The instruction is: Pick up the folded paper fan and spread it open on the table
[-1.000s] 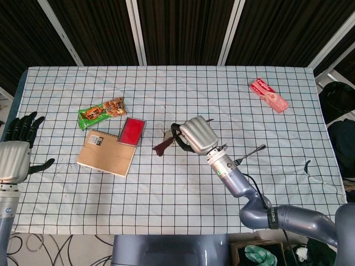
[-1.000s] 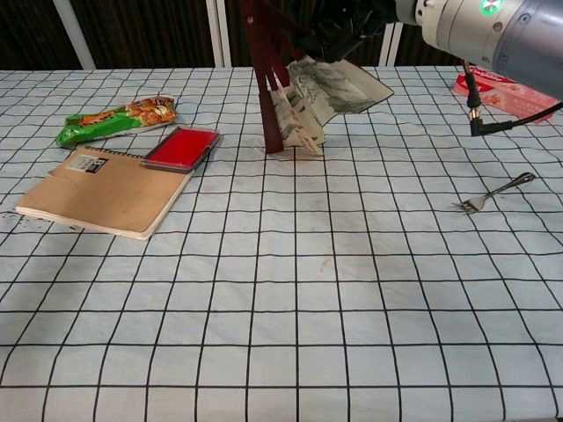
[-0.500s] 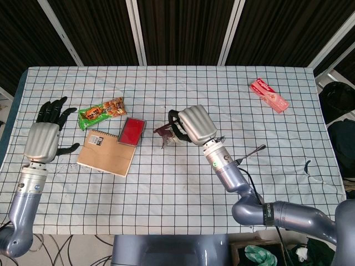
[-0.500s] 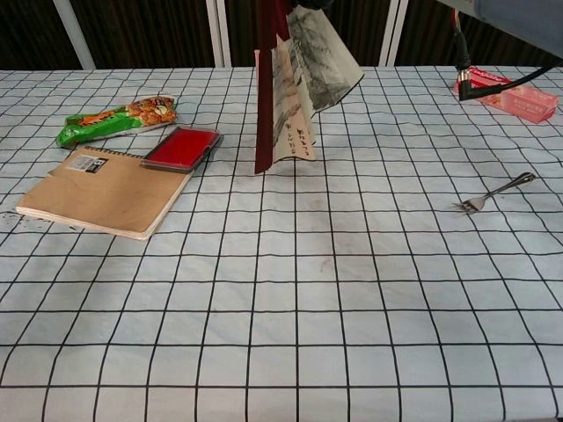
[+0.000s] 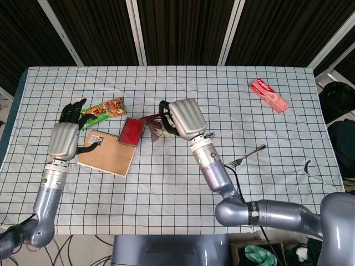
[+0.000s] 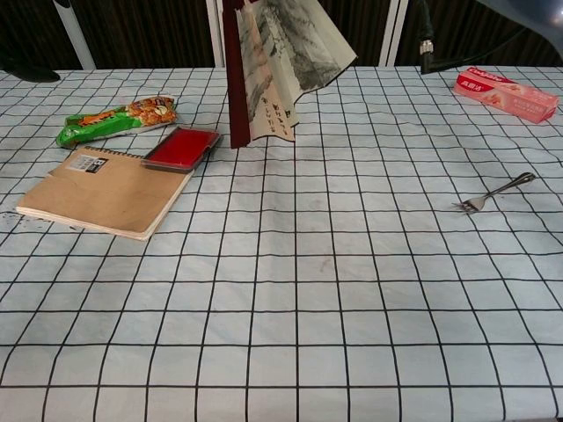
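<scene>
Paper fan (image 6: 280, 66) hangs from my right hand (image 5: 183, 118), partly spread, its dark end stick above the table (image 6: 352, 290) just beside the red box (image 6: 180, 147). My right hand holds it tight near the top. My left hand (image 5: 65, 138) is wide with nothing in it, over the notebook (image 6: 106, 191). I think I am mid-way. Next, my left hand should catch the free stick and pull it wide.

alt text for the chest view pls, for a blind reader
A partly opened paper fan hangs upright, its dark red ribs above the checked tablecloth. Left lie a notebook, red tin and snack packet; right, a fork.
</scene>
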Available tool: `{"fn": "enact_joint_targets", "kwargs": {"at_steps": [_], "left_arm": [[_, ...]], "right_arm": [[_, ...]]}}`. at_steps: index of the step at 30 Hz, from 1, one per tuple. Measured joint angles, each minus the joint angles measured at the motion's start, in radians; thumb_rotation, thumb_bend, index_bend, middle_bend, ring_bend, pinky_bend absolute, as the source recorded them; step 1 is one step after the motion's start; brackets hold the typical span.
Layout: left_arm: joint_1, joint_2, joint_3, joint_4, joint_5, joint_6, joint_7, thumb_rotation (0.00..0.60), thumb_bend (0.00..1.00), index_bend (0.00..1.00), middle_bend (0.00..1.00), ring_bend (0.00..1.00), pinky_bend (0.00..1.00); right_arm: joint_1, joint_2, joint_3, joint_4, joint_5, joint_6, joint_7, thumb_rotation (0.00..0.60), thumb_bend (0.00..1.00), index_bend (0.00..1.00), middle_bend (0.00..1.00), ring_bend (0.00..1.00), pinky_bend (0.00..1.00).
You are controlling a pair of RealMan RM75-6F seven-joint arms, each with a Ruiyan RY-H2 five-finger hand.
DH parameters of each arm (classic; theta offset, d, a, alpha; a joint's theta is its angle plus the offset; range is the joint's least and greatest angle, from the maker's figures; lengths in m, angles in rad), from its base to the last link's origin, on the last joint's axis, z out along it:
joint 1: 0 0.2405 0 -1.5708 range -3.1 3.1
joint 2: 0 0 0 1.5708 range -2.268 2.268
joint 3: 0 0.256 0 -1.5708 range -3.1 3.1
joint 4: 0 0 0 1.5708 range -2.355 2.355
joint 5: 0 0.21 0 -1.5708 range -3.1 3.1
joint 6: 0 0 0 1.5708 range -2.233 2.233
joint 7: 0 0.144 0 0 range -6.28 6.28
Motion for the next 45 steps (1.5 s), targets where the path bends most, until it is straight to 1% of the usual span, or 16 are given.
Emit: {"fn": "enact_joint_targets", "kwargs": {"at_steps": [4, 14, 18, 19, 22, 30, 35, 39, 42, 45], "left_arm": [[-0.026, -0.075, -0.004, 0.043, -0.003, 0.004, -0.025, 0.600, 0.15, 0.36, 0.00, 0.00, 0.00], [-0.079, -0.247, -0.010, 0.172, 0.027, 0.033, -0.117, 0.600, 0.17, 0.36, 0.00, 0.00, 0.00], [-0.099, -0.310, -0.013, 0.229, 0.033, 0.037, -0.148, 0.600, 0.17, 0.37, 0.00, 0.00, 0.00], [-0.108, -0.338, -0.017, 0.246, 0.024, 0.032, -0.159, 0.600, 0.17, 0.37, 0.00, 0.00, 0.00], [-0.124, -0.383, -0.024, 0.276, 0.010, 0.025, -0.172, 0.600, 0.17, 0.37, 0.00, 0.00, 0.00], [-0.141, -0.435, -0.028, 0.300, 0.002, 0.022, -0.192, 0.600, 0.17, 0.37, 0.00, 0.00, 0.00], [-0.134, -0.462, -0.019, 0.296, 0.001, 0.035, -0.205, 0.600, 0.17, 0.37, 0.00, 0.00, 0.00], [-0.132, -0.484, -0.024, 0.310, -0.011, 0.036, -0.216, 0.600, 0.18, 0.37, 0.01, 0.00, 0.00], [-0.136, -0.507, -0.032, 0.329, -0.020, 0.034, -0.227, 0.600, 0.21, 0.38, 0.02, 0.00, 0.00], [-0.142, -0.529, -0.040, 0.350, -0.023, 0.034, -0.234, 0.600, 0.27, 0.40, 0.04, 0.00, 0.00]], "right_arm": [[0.025, -0.013, 0.012, -0.010, 0.027, 0.028, -0.031, 0.600, 0.83, 0.85, 0.88, 0.93, 0.85], [0.076, -0.035, 0.051, -0.046, 0.113, 0.098, -0.092, 0.600, 0.83, 0.85, 0.88, 0.93, 0.85], [0.087, -0.038, 0.052, -0.059, 0.130, 0.115, -0.105, 0.600, 0.83, 0.85, 0.88, 0.93, 0.85], [0.090, -0.039, 0.052, -0.061, 0.132, 0.120, -0.107, 0.600, 0.83, 0.85, 0.88, 0.93, 0.85], [0.100, -0.043, 0.049, -0.065, 0.140, 0.131, -0.115, 0.600, 0.83, 0.85, 0.88, 0.93, 0.85], [0.115, -0.053, 0.043, -0.061, 0.147, 0.145, -0.116, 0.600, 0.83, 0.85, 0.88, 0.93, 0.85], [0.124, -0.064, 0.042, -0.048, 0.155, 0.157, -0.112, 0.600, 0.83, 0.85, 0.88, 0.93, 0.85], [0.129, -0.070, 0.047, -0.055, 0.164, 0.164, -0.105, 0.600, 0.83, 0.85, 0.88, 0.93, 0.85], [0.134, -0.071, 0.044, -0.061, 0.163, 0.168, -0.109, 0.600, 0.83, 0.85, 0.88, 0.93, 0.85], [0.135, -0.070, 0.044, -0.066, 0.165, 0.171, -0.107, 0.600, 0.83, 0.85, 0.88, 0.93, 0.85]]}}
